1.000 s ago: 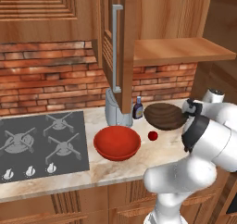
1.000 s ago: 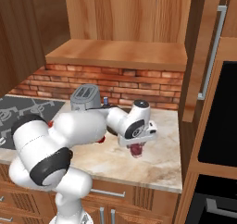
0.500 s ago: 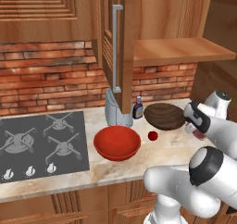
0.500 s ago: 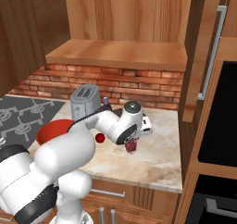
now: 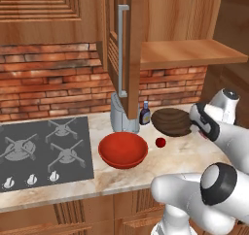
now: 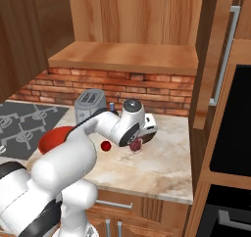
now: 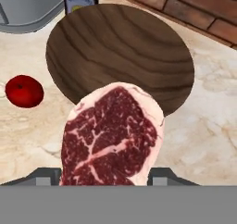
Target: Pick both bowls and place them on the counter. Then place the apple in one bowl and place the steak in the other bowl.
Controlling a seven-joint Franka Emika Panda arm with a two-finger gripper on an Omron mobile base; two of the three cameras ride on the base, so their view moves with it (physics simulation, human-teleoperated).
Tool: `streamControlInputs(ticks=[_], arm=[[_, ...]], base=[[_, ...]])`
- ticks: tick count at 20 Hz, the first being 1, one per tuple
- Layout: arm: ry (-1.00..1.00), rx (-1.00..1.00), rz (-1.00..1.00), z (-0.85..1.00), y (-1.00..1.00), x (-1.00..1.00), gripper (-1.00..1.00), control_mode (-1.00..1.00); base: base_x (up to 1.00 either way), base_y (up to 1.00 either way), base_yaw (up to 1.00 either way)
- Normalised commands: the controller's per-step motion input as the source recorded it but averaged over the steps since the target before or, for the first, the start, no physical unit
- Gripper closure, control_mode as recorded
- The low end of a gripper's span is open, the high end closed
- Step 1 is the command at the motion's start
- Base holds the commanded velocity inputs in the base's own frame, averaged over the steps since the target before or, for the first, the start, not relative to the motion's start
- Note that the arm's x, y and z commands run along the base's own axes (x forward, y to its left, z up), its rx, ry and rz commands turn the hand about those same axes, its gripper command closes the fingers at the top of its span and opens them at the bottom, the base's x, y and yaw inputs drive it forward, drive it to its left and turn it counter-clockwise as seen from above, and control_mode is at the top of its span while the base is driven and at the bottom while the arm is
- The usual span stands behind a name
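Counter (image 5: 194, 156): beige marble, lower centre of the left base view; bare surface is seen toward its front edge and at its right end.

Red bowl (image 5: 123, 150): set on the counter just right of the stovetop (image 5: 44, 149), in front of the toaster (image 5: 121, 116).

Brown bowl (image 7: 120, 52): placed upper centre in the hand view, beside a small bottle (image 5: 144, 113); its near rim is overlapped by the steak.

Steak (image 7: 111, 137): pinched at its lower edge by the gripper (image 7: 105, 177), lower centre of the hand view.

Apple (image 7: 24, 91): found at the left edge, on bare counter, apart from both bowls.
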Motion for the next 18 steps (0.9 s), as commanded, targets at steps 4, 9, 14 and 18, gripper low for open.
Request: streamControlInputs(ticks=[4,9,14,18], arm=[[0.0,0.0,0.0,0.09,0.18,0.44,1.0,-1.0],[-0.02,0.01,0.0,0.0,0.18,0.49,1.0,-1.0],[0.0,0.0,0.0,0.0,0.19,0.4,1.0,-1.0],[0.0,0.0,0.0,-0.13,0.13,0.15,1.0,-1.0]], base=[[0.0,0.0,0.0],[0.0,0.0,0.0],[0.0,0.0,0.0],[0.0,0.0,0.0]])
